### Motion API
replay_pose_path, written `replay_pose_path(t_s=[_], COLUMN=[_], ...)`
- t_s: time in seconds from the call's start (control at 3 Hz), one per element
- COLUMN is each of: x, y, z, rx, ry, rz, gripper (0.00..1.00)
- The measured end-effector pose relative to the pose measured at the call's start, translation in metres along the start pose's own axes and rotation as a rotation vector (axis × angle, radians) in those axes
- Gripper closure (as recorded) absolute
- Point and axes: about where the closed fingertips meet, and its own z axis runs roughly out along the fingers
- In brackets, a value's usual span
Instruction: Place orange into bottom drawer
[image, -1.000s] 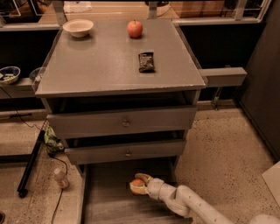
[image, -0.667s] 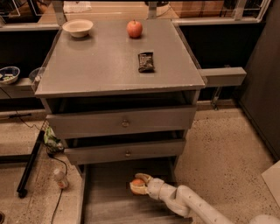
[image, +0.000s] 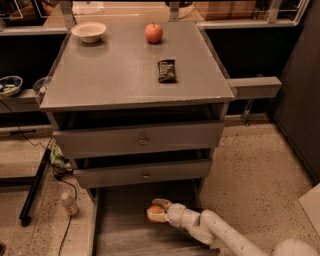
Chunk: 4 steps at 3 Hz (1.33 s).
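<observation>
The bottom drawer (image: 125, 225) is pulled out at the foot of the grey cabinet, its long floor showing. My gripper (image: 158, 212) reaches into it from the lower right on the white arm. Its fingers are closed around the orange (image: 156, 209), held low over the drawer floor near the back. Only part of the fruit's bright skin shows between the fingers.
On the cabinet top (image: 115, 75) lie a red apple (image: 154, 32), a pale bowl (image: 89, 31) and a dark snack packet (image: 167, 70). Two upper drawers (image: 142, 141) with round knobs stand slightly open. A small bottle (image: 68, 204) and a black bar (image: 35, 187) lie left on the floor.
</observation>
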Motion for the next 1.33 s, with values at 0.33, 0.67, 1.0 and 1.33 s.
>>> replay_pose_path(t_s=[0.33,0.67,1.0,1.33], x=[0.01,0.02,0.021,0.027], y=[0.0,0.0,0.0,-0.005], z=[0.004,0.007,0.009,0.019], rx=[-0.042,-0.081,-0.085,-0.11], ry=[-0.006,-0.008,-0.01,-0.021], rz=[0.025,0.053,0.055,0.068], gripper=[1.0,1.0,1.0,1.0])
